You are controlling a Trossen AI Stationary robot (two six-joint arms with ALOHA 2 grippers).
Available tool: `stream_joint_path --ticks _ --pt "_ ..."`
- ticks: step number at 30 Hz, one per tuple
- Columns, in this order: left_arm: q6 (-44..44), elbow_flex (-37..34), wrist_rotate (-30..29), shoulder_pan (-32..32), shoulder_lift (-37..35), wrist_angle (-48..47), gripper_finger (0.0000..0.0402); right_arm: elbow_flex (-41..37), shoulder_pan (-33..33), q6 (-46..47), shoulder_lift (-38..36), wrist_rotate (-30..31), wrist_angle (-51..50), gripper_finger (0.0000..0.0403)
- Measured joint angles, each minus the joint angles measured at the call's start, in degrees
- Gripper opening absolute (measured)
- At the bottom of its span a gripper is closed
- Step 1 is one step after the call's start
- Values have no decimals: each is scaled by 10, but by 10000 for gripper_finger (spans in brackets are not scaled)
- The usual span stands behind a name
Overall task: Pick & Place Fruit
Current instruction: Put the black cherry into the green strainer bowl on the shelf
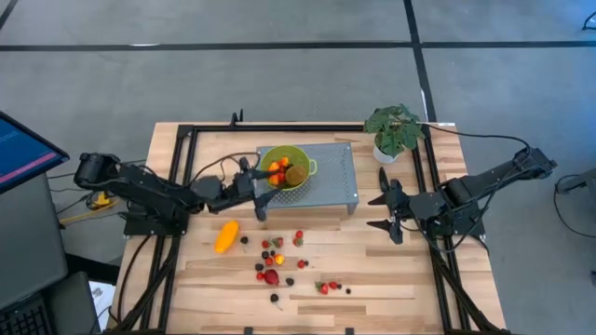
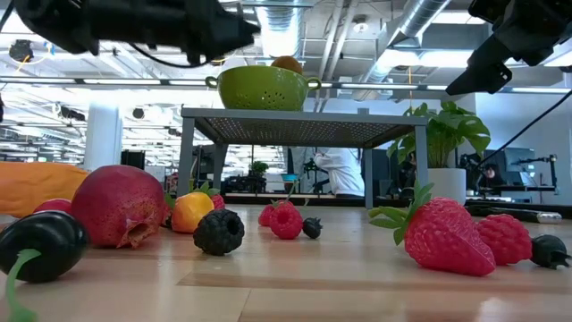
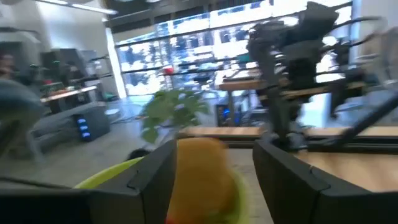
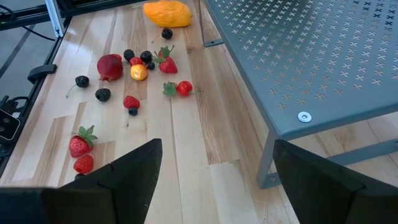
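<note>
A green colander (image 1: 284,167) stands on a grey perforated stand (image 1: 331,181) at the table's far middle, with orange and red fruit and a brown-green oval (image 1: 297,174) in it. My left gripper (image 1: 273,173) reaches level over the colander's left rim, fingers apart, with nothing between them. My right gripper (image 1: 386,212) hangs open and empty right of the stand. On the table lie a long orange-yellow fruit (image 1: 226,236), a red round fruit (image 1: 271,276) and several berries (image 4: 134,71). My left gripper comes level from the table's left, its fingers apart and empty over the colander.
A potted green plant (image 1: 395,130) stands at the far right, behind the stand's right end. Strawberries (image 2: 442,237) and dark berries (image 2: 219,231) are scattered over the near middle of the wooden table (image 1: 391,288). Black frame rails run along the table's left and right sides.
</note>
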Motion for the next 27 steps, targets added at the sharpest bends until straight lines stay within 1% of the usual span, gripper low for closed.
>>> stream_joint_path --ticks 6,10,13,19,27 --pt "-2 1 3 -86 -21 -1 203 0 0 0 0 0 0 301" --pt "-4 1 3 -143 -38 -58 203 0 0 0 0 0 0 301" --pt "-10 0 3 -180 -36 -132 202 0 0 0 0 0 0 301" --pt "-89 0 2 -223 -34 -281 202 0 0 0 0 0 0 301" --pt "-151 0 2 -237 -34 -427 194 0 0 0 0 0 0 301"
